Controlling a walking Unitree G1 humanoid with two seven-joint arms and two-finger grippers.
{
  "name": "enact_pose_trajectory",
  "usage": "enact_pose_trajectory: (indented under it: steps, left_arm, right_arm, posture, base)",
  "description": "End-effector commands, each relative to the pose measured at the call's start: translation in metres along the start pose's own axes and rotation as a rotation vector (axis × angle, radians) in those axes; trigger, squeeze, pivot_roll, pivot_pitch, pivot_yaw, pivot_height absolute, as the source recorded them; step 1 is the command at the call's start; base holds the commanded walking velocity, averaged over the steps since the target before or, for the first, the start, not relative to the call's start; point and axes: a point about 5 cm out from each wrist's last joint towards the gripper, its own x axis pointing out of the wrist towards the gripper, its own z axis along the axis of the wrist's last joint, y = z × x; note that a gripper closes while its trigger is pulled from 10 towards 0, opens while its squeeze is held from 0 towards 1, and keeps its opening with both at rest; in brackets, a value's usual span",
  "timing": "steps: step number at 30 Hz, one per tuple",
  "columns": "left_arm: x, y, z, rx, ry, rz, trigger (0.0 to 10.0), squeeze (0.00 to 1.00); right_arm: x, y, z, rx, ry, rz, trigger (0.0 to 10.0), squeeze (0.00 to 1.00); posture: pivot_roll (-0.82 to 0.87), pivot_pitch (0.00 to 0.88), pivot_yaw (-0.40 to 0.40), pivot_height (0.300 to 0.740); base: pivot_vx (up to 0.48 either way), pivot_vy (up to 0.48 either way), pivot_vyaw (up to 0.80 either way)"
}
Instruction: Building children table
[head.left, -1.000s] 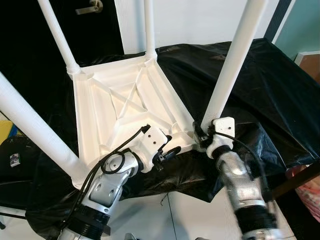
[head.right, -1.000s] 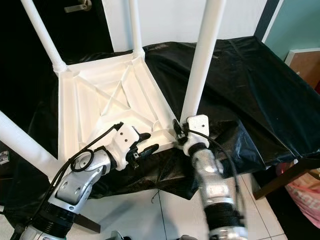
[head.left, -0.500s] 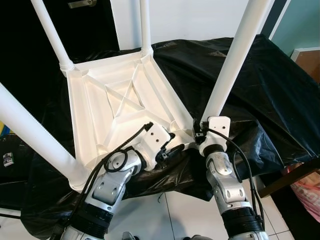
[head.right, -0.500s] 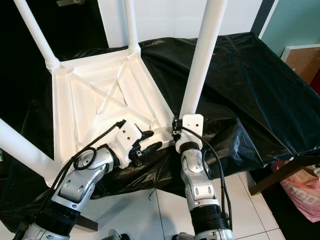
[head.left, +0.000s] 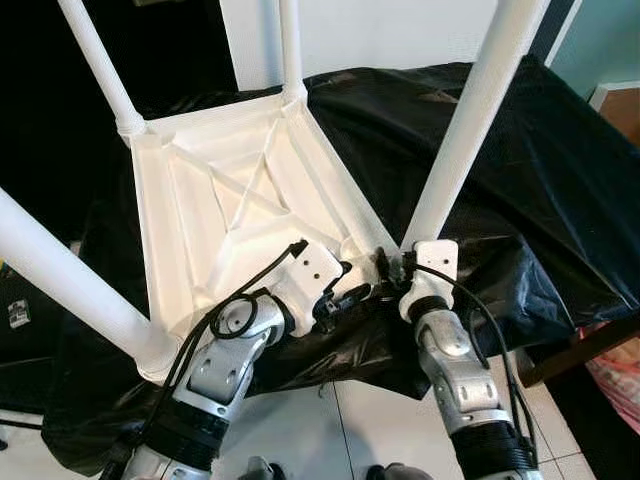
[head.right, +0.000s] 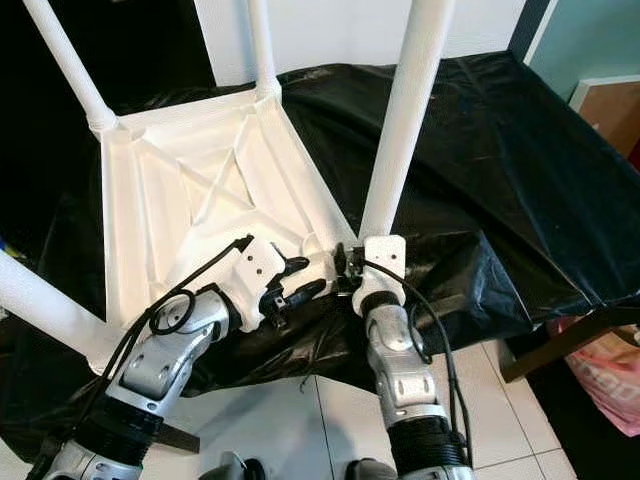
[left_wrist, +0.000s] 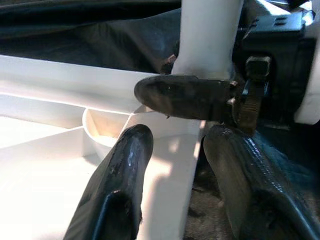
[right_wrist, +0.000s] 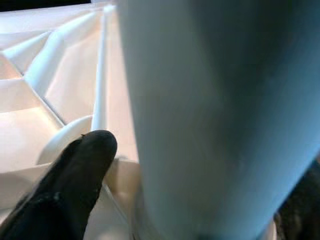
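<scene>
On crinkled black plastic sheet (head.left: 520, 180), ribbed white table (head.left: 230, 210); left fingers (left_wrist: 125, 165) straddling rim, right fingers (right_wrist: 75, 175) clasping round leg (head.left: 460, 140).

Both eye views look down from the head, sharing the upturned white table (head.left: 240, 200) on black sheeting (head.left: 520, 150). The left wrist view sits close at the near right corner; the right wrist view presses against that corner's leg (right_wrist: 220, 115).

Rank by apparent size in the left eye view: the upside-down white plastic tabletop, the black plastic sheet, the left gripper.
1. Black plastic sheet, spreading widest.
2. White tabletop.
3. Left gripper, smallest even though nearest the camera.
</scene>
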Motion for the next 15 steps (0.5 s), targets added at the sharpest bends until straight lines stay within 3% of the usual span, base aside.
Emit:
enact_pose_trajectory:
  steps: [1, 2, 4, 6, 7, 12, 15]
  left_arm:
    - [-0.003, -0.001, -0.001, -0.014, 0.006, 0.026, 10.0, 0.00]
    - [-0.003, -0.001, -0.001, -0.014, 0.006, 0.026, 10.0, 0.00]
    - [-0.004, -0.002, -0.002, -0.019, 0.006, 0.032, 10.0, 0.00]
    - [-0.005, -0.002, -0.002, -0.019, 0.007, 0.033, 10.0, 0.00]
    - [-0.005, -0.002, -0.002, -0.019, 0.007, 0.034, 10.0, 0.00]
    - [-0.007, -0.001, -0.002, -0.016, 0.008, 0.032, 10.0, 0.00]
    - [-0.011, 0.002, 0.000, -0.012, 0.010, 0.026, 10.0, 0.00]
  right_arm:
    - [-0.007, -0.009, 0.001, 0.007, -0.017, 0.057, 10.0, 1.00]
    - [-0.007, -0.009, 0.001, 0.007, -0.017, 0.057, 10.0, 1.00]
    - [-0.016, -0.029, 0.001, 0.003, -0.005, 0.162, 10.0, 1.00]
    - [-0.019, -0.035, 0.001, -0.012, -0.001, 0.217, 10.0, 1.00]
    - [-0.020, -0.038, 0.002, -0.023, 0.001, 0.250, 10.0, 0.00]
    - [-0.019, -0.048, 0.005, -0.062, 0.028, 0.378, 10.0, 0.00]
    - [-0.002, -0.057, 0.016, -0.167, 0.059, 0.547, 10.0, 0.00]
  posture:
    - [-0.02, 0.141, -0.005, 0.740]
    - [-0.02, 0.141, -0.005, 0.740]
    - [-0.02, 0.142, -0.006, 0.740]
    - [-0.01, 0.140, -0.007, 0.740]
    - [-0.01, 0.140, -0.007, 0.740]
    - [0.00, 0.132, -0.006, 0.740]
    - [0.02, 0.119, -0.013, 0.740]
  base:
    - [0.000, 0.000, 0.00]
    - [0.000, 0.000, 0.00]
    - [0.000, 0.000, 0.00]
    - [0.000, 0.000, 0.00]
    - [0.000, 0.000, 0.00]
    - [0.000, 0.000, 0.00]
    - [0.000, 0.000, 0.00]
